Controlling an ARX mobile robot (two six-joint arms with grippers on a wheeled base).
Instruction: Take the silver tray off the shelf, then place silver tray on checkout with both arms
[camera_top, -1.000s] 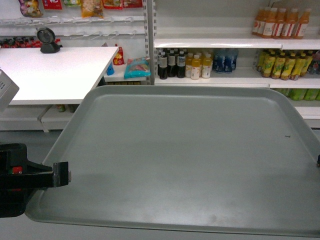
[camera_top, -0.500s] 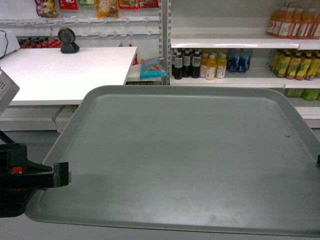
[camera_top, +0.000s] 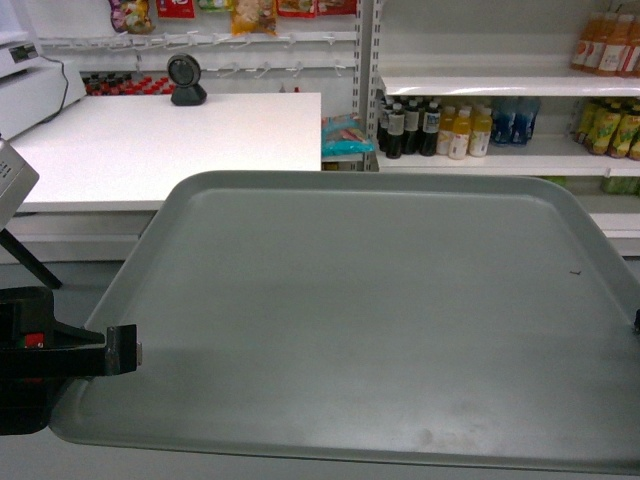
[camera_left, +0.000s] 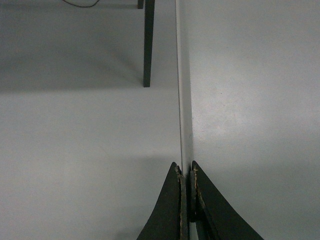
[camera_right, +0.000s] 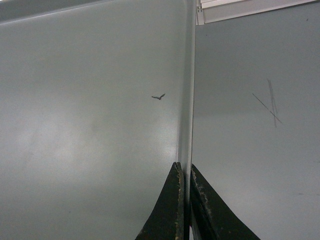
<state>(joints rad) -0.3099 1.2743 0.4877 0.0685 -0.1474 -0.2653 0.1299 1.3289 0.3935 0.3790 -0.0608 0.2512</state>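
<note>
The silver tray (camera_top: 370, 320) is held level in the air and fills the lower head view. My left gripper (camera_top: 125, 348) is shut on the tray's left rim (camera_left: 184, 125), jaws pinching the thin edge (camera_left: 186, 170). At the opposite side, my right gripper (camera_right: 183, 167) is shut on the right rim, close to the tiny dark speck (camera_right: 158, 96); in the head view only a sliver of it shows at the frame's right edge. The checkout (camera_top: 170, 140) lies beyond the tray at the upper left. The shelf (camera_top: 480, 85) stands at the back right.
A black round scanner (camera_top: 186, 80) and a white cash register (camera_top: 30, 85) sit on the checkout's far side. Drink bottles (camera_top: 430, 130) line the shelves. A dark counter leg (camera_left: 148, 45) stands on the grey floor below the tray's left side.
The whole background has slid to the right in the head view, bringing the checkout nearer the centre. Tray and grippers keep the same place in the view.
</note>
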